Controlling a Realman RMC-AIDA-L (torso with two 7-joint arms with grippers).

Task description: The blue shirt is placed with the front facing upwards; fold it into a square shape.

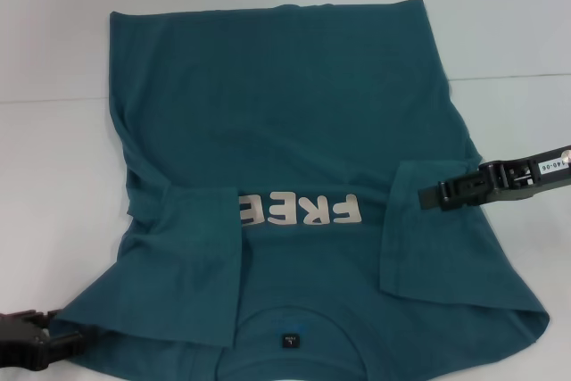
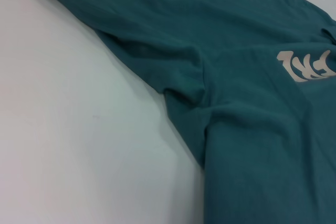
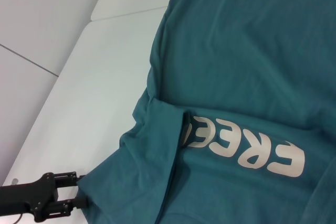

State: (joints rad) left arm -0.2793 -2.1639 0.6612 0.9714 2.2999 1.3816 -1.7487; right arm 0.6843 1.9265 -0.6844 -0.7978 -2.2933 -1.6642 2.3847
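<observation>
blue shirt (image 1: 294, 122): you see it spread front up across the middle of the white table (image 1: 53, 149), collar at the near edge, both sleeves folded inward over the chest.
lettering (image 1: 299, 211): partly covered by the left sleeve.
left gripper (image 1: 53, 338): at the near left corner, touching the shirt's shoulder edge; grip state can't be told.
right gripper (image 1: 443, 194): over the right sleeve's edge; not gripping, how far open can't be told.

Left sleeve (image 1: 192, 260) hides lettering (image 1: 303, 211) end; collar (image 1: 290, 332) cropped.
</observation>
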